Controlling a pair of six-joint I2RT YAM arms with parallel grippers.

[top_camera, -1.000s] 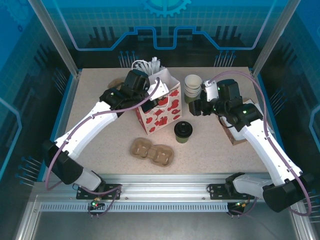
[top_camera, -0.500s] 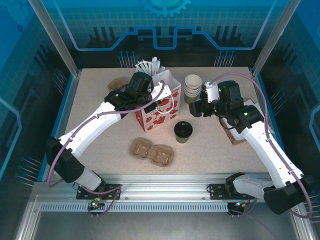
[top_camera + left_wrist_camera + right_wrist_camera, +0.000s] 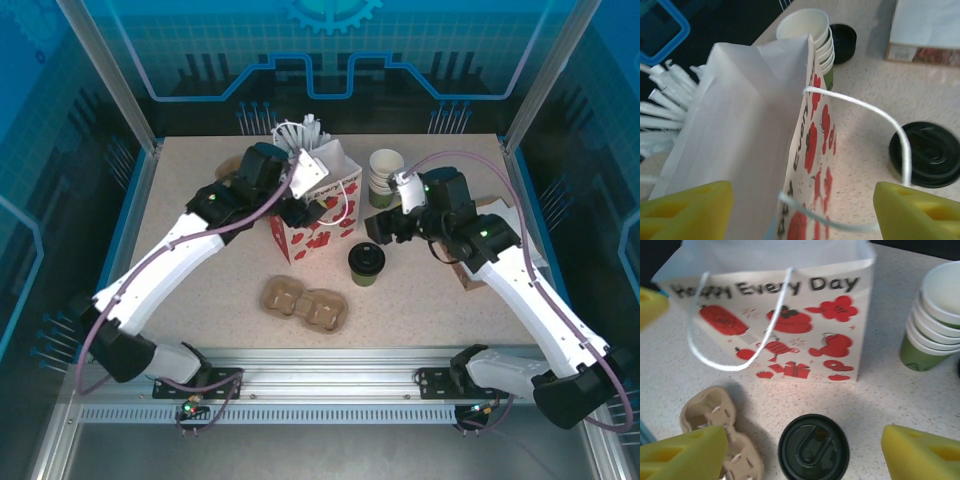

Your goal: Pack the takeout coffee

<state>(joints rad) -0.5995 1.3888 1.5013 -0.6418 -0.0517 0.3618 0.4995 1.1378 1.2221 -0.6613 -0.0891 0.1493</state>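
Note:
The takeout coffee (image 3: 366, 262), a dark green cup with a black lid (image 3: 813, 447), stands on the table in front of the white paper bag (image 3: 318, 205) printed with red pictures. My right gripper (image 3: 380, 229) hovers just behind and above the cup, open, and its yellow fingers flank the lid in the right wrist view (image 3: 802, 452). My left gripper (image 3: 302, 192) is at the bag's top edge, open. In the left wrist view (image 3: 802, 210) its fingers straddle the bag's front wall (image 3: 755, 125) and its white string handle without touching them. The coffee lid (image 3: 925, 152) shows beyond the handle.
A cardboard cup carrier (image 3: 306, 304) lies near the front, left of the coffee. A stack of lidless cups (image 3: 385, 175) stands right of the bag, with a loose black lid (image 3: 842, 36) by it. White sticks (image 3: 300, 130) rise behind the bag. A box (image 3: 480, 262) sits at the right.
My left gripper has opened and let go of the bag's top edge. The right gripper has moved left and down, closer to the coffee.

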